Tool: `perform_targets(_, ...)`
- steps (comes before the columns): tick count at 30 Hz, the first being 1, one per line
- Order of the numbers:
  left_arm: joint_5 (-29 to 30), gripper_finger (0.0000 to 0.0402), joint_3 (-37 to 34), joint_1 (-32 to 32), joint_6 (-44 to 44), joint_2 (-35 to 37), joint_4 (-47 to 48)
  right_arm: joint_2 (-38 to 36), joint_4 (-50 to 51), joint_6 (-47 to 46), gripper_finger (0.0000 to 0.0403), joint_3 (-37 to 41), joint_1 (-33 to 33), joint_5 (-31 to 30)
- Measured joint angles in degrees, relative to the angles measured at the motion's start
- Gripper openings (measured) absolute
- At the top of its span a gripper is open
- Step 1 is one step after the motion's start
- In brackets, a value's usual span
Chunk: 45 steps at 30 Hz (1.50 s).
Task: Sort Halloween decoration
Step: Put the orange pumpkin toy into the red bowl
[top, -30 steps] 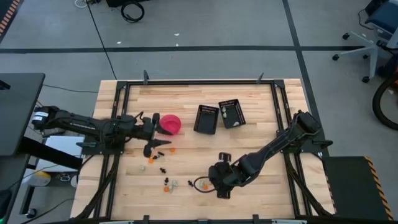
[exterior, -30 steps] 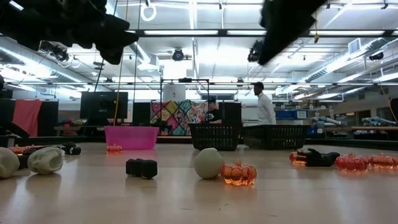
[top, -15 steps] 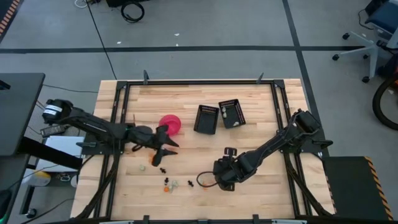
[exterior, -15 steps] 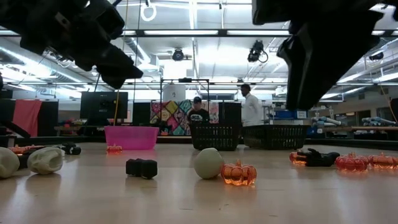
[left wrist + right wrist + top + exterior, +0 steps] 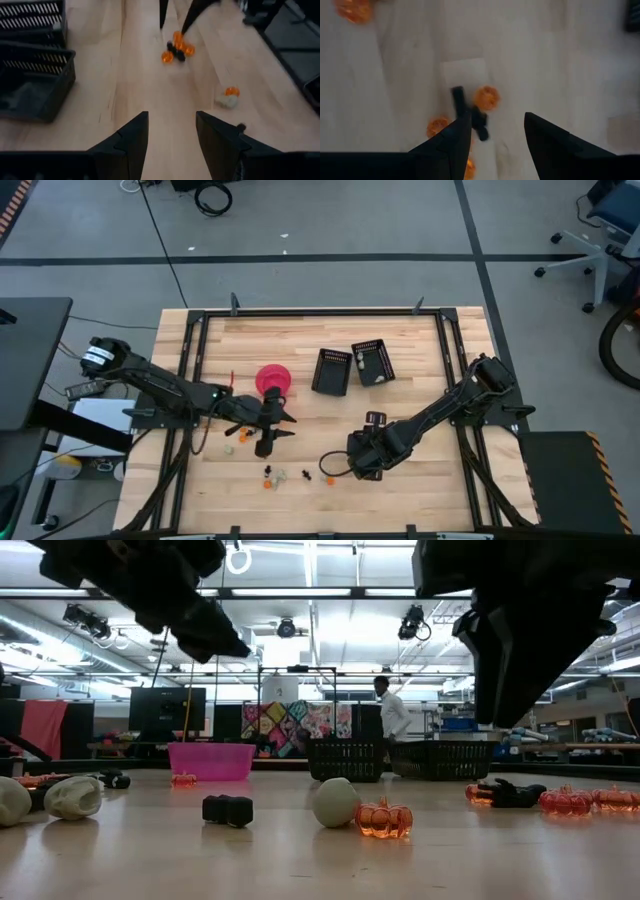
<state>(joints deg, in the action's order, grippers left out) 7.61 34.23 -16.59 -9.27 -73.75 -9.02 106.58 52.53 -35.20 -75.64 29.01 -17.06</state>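
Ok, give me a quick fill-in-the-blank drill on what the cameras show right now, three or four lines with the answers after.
1. The bowl on the table is ____ in colour.
2. The number of black baskets on the table is ____.
3. The left end effector has its fingers ____, with nothing between them.
4. In the right wrist view, a black trinket lies among ____ ones.

Missing words: pink; two; open; orange

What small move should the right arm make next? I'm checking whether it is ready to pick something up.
Probably a short descent. The right gripper is open and empty above the wooden table, with a small black trinket and an orange pumpkin trinket just ahead of its fingers. Lowering with the jaws astride one trinket looks like the sensible step before closing. The left gripper hangs open near the pink round bowl.
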Motion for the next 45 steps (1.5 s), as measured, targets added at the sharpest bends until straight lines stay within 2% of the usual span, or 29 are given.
perform_targets(2, -2.4, 0.0174, 0.6, 0.0, 0.7, -1.9, 1.0, 0.0, 0.2, -0.6, 0.0187, 0.0, 0.4, -0.4)
perform_targets(5, -4.6, 0.0174, 2.7, -0.3, 0.6, -3.7, 8.0, -0.1, -0.2, -0.6, 0.0187, 0.0, 0.8, -1.3)
perform_targets(11, -0.1, 0.0174, 10.4, -1.3, -3.1, -6.9, 27.4, -0.2, -1.1, 0.8, 0.0187, 0.7, 0.4, -6.6)
perform_targets(15, 0.5, 0.0174, 12.0, -1.3, -3.4, -9.4, 32.3, -0.2, -5.5, 3.3, 0.0187, 3.1, -0.3, -9.3)
perform_targets(19, 0.7, 0.0174, 11.7, -0.8, -1.8, -11.5, 32.2, -0.2, -10.7, 6.4, 0.0187, 6.3, -1.0, -10.4)
perform_targets(29, 6.3, 0.0174, 10.4, 0.8, 0.7, -12.6, 32.4, -5.5, -19.0, 7.1, 0.0186, 12.9, -1.3, -16.5)
perform_targets(37, 5.9, 0.0174, 10.4, 2.5, 4.4, -12.7, 34.0, -7.8, -28.6, 10.3, 0.0185, 16.9, -1.3, -15.9)
perform_targets(45, 5.6, 0.0174, 13.4, 3.2, 7.1, -19.3, 37.8, -7.8, -30.9, 11.4, 0.0185, 17.3, -1.7, -14.9)
